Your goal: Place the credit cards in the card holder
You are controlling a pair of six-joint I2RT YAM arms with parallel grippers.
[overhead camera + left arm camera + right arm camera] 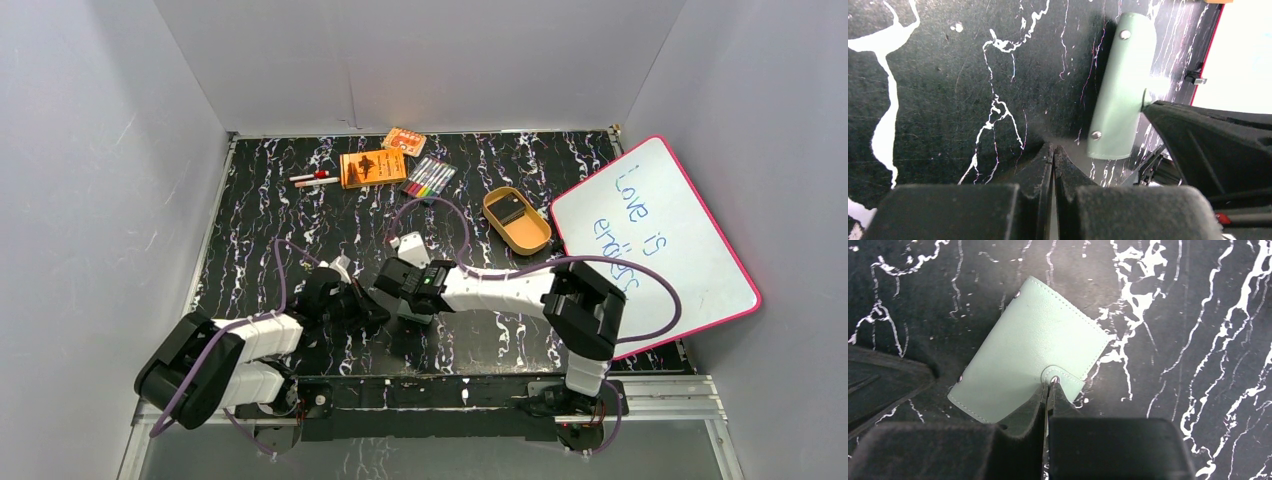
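The card holder (1028,347) is a sage-green wallet lying closed and flat on the black marbled table, its snap tab (1060,376) fastened. My right gripper (1049,386) is shut, its tips right at the snap tab; I cannot tell whether they pinch it. In the left wrist view the holder (1120,90) shows edge-on, to the right of my shut, empty left gripper (1053,149), which sits low over the table. In the top view both grippers (355,300) (400,290) meet at the table's middle and hide part of the holder. A dark credit card (510,208) lies in the tan oval tray (535,240).
Two orange boxes (373,167) (403,141), a pack of coloured markers (428,177) and two pens (313,178) lie at the back. A pink-edged whiteboard (650,240) leans at the right. The right gripper's finger (1208,145) fills the left wrist view's right side.
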